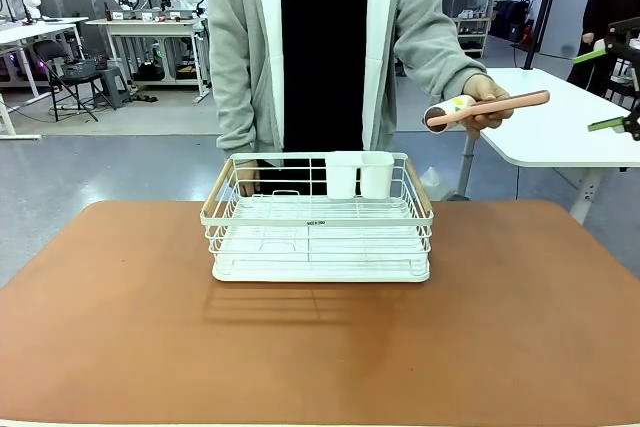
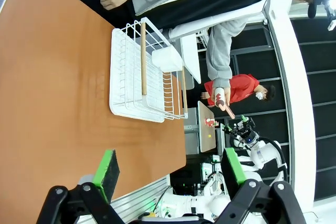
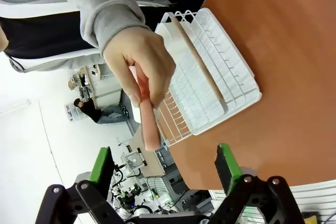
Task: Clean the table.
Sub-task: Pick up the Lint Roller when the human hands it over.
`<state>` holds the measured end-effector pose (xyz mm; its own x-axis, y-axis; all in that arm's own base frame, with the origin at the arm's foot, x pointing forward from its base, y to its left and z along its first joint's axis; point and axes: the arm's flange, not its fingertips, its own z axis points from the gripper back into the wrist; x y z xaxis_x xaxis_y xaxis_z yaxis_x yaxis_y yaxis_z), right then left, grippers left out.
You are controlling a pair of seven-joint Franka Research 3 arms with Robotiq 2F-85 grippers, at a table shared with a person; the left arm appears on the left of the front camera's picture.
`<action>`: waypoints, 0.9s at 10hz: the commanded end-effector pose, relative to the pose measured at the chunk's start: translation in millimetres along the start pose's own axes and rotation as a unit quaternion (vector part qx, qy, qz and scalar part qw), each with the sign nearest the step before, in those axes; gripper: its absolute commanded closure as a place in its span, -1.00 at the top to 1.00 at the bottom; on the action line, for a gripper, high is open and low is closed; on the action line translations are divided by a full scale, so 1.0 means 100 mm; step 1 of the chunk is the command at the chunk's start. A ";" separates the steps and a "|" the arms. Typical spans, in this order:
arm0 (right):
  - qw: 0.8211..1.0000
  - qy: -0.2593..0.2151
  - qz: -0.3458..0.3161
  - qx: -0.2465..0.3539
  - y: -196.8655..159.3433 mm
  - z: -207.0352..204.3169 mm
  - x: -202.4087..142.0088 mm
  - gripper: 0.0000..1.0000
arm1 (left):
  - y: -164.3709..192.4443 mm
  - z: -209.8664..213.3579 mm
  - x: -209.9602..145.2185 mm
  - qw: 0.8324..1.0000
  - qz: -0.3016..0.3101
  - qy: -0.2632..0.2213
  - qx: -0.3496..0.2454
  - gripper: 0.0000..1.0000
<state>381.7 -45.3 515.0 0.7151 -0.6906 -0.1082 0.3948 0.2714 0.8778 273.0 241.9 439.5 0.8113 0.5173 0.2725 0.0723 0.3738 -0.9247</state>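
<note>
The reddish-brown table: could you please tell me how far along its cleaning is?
Done: nothing visible yet; the table carries a white wire rack. In hand: the person's hand holds a pink-handled tool out toward the open right end effector, which has not yet gripped it. Left: the handover, then the cleaning itself.

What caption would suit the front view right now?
A person's hand holds out a pink-handled tool toward the open right gripper, beyond the white wire rack on the table.
</note>
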 end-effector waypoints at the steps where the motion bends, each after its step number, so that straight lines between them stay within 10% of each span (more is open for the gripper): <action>1: 1.000 -0.011 -0.008 0.015 0.02 -0.22 -0.01 1.00 | 0.02 0.02 0.03 1.000 -0.012 -0.005 -0.015 1.00; 9: 0.999 -0.010 0.017 0.035 0.02 -0.54 0.06 0.87 | 0.02 0.02 0.03 1.000 -0.012 -0.005 -0.015 1.00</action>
<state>413.0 -16.0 496.8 0.7124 -0.6956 -0.0931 0.3582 0.2464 0.9005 272.8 242.0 439.5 0.8113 0.5174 0.2724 0.0721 0.3738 -0.9247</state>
